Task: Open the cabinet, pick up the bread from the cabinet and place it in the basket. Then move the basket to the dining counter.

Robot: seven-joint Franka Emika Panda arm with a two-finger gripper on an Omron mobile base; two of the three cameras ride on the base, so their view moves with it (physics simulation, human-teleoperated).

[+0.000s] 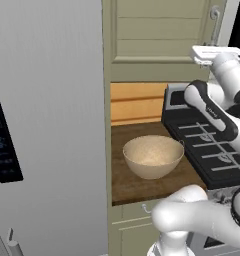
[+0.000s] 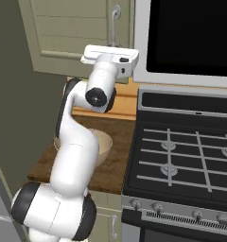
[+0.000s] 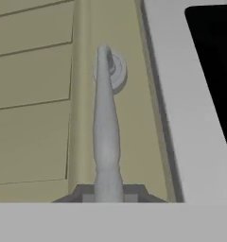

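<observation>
The gripper (image 3: 108,194) is clamped on the lower end of the handle (image 3: 106,127) of the cabinet (image 1: 157,30), one finger on each side of the bar. The hold sits low on the bar because the hand reaches up from below, and a hold on the bar gives a firm purchase for pulling.

The cabinet door is closed, flush with its frame. The bread is presumably behind it (nothing of the interior can be seen).

The basket (image 1: 153,156) stands upright on the dark wood worktop (image 1: 129,187) directly below the cabinet, just beside the stove (image 2: 186,160). This position suits a short transfer from shelf to basket.

The fingertips are small and dark at the bottom edge of the hand view, so the exact contact area is hard to judge.

Current step, as judged: pulling the door open.
</observation>
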